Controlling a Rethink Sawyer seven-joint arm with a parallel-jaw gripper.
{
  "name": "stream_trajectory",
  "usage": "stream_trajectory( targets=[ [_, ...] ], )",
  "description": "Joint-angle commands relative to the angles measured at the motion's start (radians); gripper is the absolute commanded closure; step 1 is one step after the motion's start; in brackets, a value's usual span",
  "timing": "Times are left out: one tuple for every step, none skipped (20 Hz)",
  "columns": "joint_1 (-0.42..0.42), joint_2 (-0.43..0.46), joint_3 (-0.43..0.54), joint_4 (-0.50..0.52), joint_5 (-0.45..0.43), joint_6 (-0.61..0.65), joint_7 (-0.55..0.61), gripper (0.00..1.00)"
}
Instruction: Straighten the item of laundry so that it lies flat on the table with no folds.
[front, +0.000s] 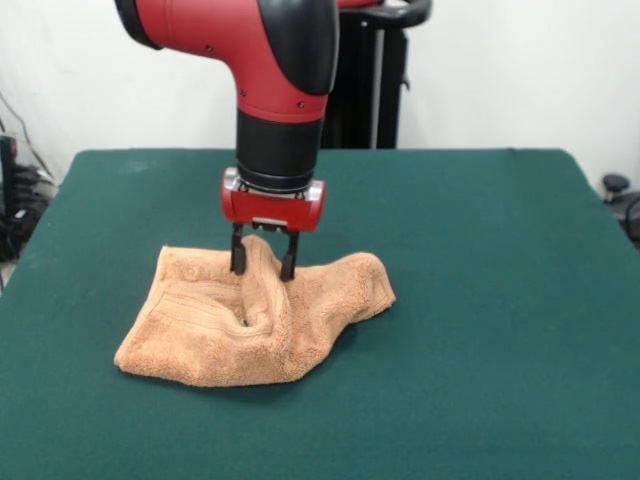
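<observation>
One towel sits bunched on the table, left of centre — near edge flat, far part humped. Gripper stands upright above it, fingers straddling a raised ridge, open around it. Best lift gently, then drag outward — spreading folds without bunching more.

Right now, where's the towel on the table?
In the front view the towel lies bunched left of centre on the green table, a ridge between the end effector's open fingers.
</observation>
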Motion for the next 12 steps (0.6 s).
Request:
stream_trajectory(
  targets=[
    [0.039, 0.028, 0.061, 0.018, -0.025, -0.011, 0.129, 0.0],
    [0.037, 0.028, 0.062, 0.019, -0.025, -0.012, 0.128, 0.0],
    [0.036, 0.027, 0.062, 0.019, -0.026, -0.013, 0.128, 0.0],
    [0.034, 0.026, 0.065, 0.022, -0.026, -0.016, 0.129, 0.0],
    [0.035, 0.023, 0.064, 0.022, -0.026, -0.02, 0.13, 0.0],
    [0.034, 0.022, 0.064, 0.02, -0.025, -0.013, 0.128, 0.0],
    [0.035, 0.023, 0.063, 0.018, -0.025, -0.013, 0.128, 0.0],
    [0.036, 0.022, 0.063, 0.017, -0.025, -0.01, 0.127, 0.0],
    [0.036, 0.022, 0.063, 0.018, -0.025, -0.009, 0.127, 0.0],
    [0.036, 0.023, 0.063, 0.018, -0.024, -0.009, 0.128, 0.0],
    [0.037, 0.023, 0.062, 0.015, -0.026, -0.006, 0.125, 0.0],
    [0.038, 0.023, 0.06, 0.013, -0.025, 0.001, 0.123, 0.0]
  ],
)
